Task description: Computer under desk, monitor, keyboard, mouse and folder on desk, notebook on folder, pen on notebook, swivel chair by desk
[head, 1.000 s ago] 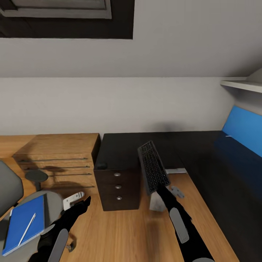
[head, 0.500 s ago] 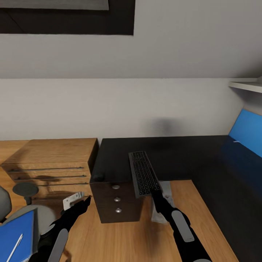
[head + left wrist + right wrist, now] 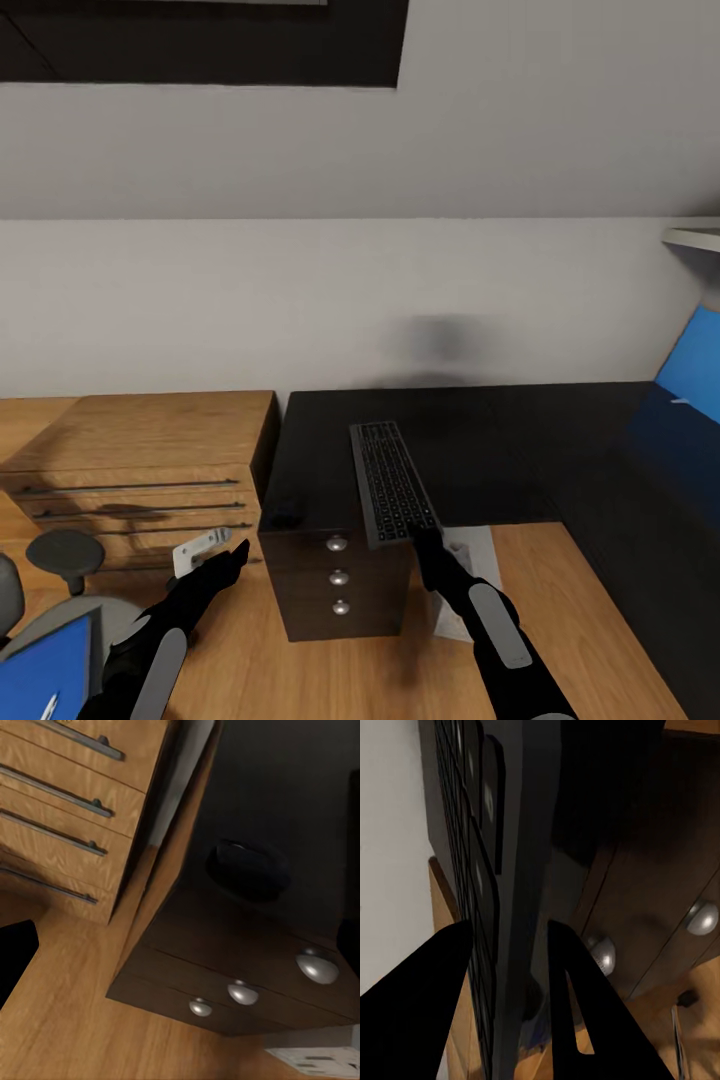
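My right gripper (image 3: 420,537) is shut on the near end of the slim dark keyboard (image 3: 390,482). The keyboard lies lengthwise over the black top of the desk (image 3: 500,440), above the drawers, with its near end past the front edge. In the right wrist view the fingers (image 3: 570,997) clamp the edge of the keyboard (image 3: 502,870). The small black mouse (image 3: 285,518) (image 3: 247,868) sits on the desk's front left corner. My left gripper (image 3: 236,556) hangs open over the floor left of the drawers. At the bottom left, the blue folder (image 3: 45,672) lies on the swivel chair (image 3: 100,615). The light grey computer (image 3: 478,550) (image 3: 315,1061) stands under the desk.
A light wooden dresser (image 3: 140,450) with bar handles stands against the desk's left side. A dark round disc on a stem (image 3: 65,550) is in front of it. A blue panel (image 3: 692,365) and a white shelf (image 3: 695,238) are at the far right. Wooden floor (image 3: 380,660) lies below.
The camera has moved, so the chair slid mostly out at the lower left. The keyboard in my right gripper went from tilted in front of the desk to lower and flatter over its top.
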